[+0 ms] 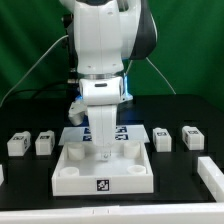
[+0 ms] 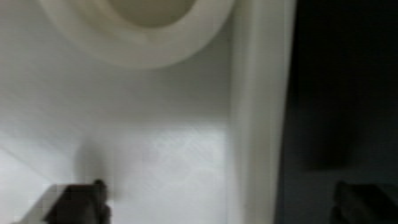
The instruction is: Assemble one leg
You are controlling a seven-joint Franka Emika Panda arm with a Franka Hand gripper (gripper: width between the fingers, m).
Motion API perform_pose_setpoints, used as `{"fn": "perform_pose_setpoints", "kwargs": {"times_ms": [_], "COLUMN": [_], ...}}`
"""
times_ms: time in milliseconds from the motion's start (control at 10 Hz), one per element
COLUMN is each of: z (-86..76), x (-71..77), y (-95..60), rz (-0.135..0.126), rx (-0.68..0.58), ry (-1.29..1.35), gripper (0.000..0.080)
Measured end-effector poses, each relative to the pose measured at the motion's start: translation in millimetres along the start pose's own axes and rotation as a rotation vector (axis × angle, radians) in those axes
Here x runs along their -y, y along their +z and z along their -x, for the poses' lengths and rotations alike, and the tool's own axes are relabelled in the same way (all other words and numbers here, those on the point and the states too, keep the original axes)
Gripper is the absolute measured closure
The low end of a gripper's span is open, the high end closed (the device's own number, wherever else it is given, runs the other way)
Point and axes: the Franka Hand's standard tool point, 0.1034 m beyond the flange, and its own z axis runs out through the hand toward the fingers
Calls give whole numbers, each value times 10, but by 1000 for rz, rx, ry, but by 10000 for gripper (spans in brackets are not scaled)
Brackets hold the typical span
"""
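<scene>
On tray (image 1: pixel 70 178) front and each leg (image 1: pixel 44 143), marker tags (image 1: pixel 102 184)

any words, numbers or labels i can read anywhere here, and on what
No words or numbers can be read in either view.
Only black-and-white marker tags, patterns not text: on the tray, each leg and the marker board.

- You have four legs to count: a leg (image 1: pixel 17 144) and a leg (image 1: pixel 44 143) on the exterior view's left, a leg (image 1: pixel 161 138) and a leg (image 1: pixel 192 136) on its right.
- One white tray (image 1: pixel 75 178).
- One marker board (image 1: pixel 70 134).
- One larger white piece (image 1: pixel 212 172), cut off at the edge.
</scene>
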Motion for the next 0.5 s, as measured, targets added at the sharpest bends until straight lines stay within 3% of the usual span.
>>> {"fn": "perform_pose_setpoints", "kwargs": {"times_ms": [100,200,300,400,500], "z": [0,0,0,0,1], "x": [0,0,1,2,-3], "y": [0,0,1,1,-2], "rz": [0,0,0,0,1], "rx": [0,0,0,0,0], "ry": [0,0,0,0,0], "gripper": [412,412,604,604,743]}}
